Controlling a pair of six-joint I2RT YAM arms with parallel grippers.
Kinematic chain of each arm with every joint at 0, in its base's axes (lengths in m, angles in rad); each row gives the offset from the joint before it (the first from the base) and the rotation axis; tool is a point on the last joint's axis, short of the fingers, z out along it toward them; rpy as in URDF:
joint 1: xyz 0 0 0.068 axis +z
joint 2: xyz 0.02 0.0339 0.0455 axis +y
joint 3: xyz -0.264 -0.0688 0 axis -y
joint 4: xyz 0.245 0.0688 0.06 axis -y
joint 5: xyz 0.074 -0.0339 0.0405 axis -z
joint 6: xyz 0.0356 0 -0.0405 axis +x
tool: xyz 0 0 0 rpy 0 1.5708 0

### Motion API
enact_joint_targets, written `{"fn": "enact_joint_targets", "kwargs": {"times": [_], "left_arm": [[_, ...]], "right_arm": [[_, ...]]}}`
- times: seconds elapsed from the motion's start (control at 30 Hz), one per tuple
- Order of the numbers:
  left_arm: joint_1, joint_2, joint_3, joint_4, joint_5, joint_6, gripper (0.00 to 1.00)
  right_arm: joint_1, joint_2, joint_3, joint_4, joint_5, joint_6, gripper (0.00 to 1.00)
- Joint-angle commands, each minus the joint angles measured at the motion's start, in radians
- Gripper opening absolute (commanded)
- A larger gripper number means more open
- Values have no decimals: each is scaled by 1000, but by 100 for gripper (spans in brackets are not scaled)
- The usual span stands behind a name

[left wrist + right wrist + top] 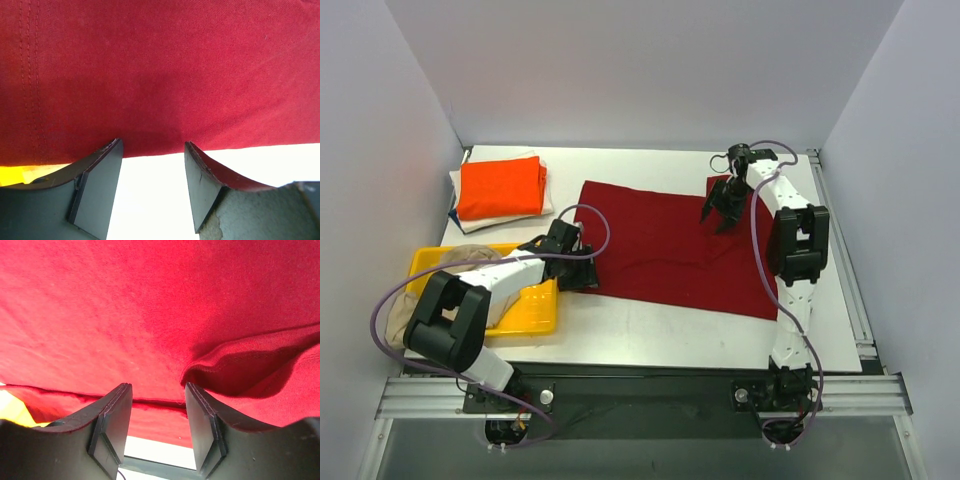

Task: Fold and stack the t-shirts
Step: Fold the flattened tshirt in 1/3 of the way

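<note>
Dark red t-shirt (670, 250) lies spread flat on the worktop (650, 335), with an orange t-shirt (500, 187) folded at the far left. Left end effector (585, 268) sits at its left edge and right end effector (717, 218) hangs above its far right part, both with jaws parted and empty.

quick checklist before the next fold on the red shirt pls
1. The left gripper is open and empty: ok.
2. It sits at the edge of the dark red shirt: ok.
3. The right gripper is open over the shirt: ok.
4. Shirt lies flat: not ok, a wrinkle rises beside the right gripper.
5. Stack top, the orange shirt, is uncovered: ok.
6. Sleeves tucked in: cannot tell.
</note>
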Motion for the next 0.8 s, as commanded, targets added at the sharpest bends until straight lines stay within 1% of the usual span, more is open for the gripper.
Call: {"fn": "enact_joint_targets", "kwargs": {"times": [0.0, 0.2, 0.3, 0.37, 0.5, 0.67, 0.77], "left_arm": [[3, -24, -17, -12, -15, -6, 63], [3, -56, 14, -22, -27, -13, 63], [2, -88, 54, -32, -28, -13, 63], [2, -96, 81, -48, -27, -13, 63], [-1, -101, 143, -54, -8, -13, 63], [-4, -64, 195, -2, 16, -7, 63], [-4, -15, 198, 50, 31, -6, 63]], "right_arm": [[8, -89, 38, -41, 6, -10, 47], [5, -187, 22, -24, 2, -19, 48], [8, -254, -63, -12, -2, -18, 48], [11, -293, -150, -4, 8, -19, 48], [11, -394, -306, 16, 61, -33, 48], [1, -485, -521, 65, 101, -45, 48], [-12, -503, -593, 99, 104, -45, 48]]}}
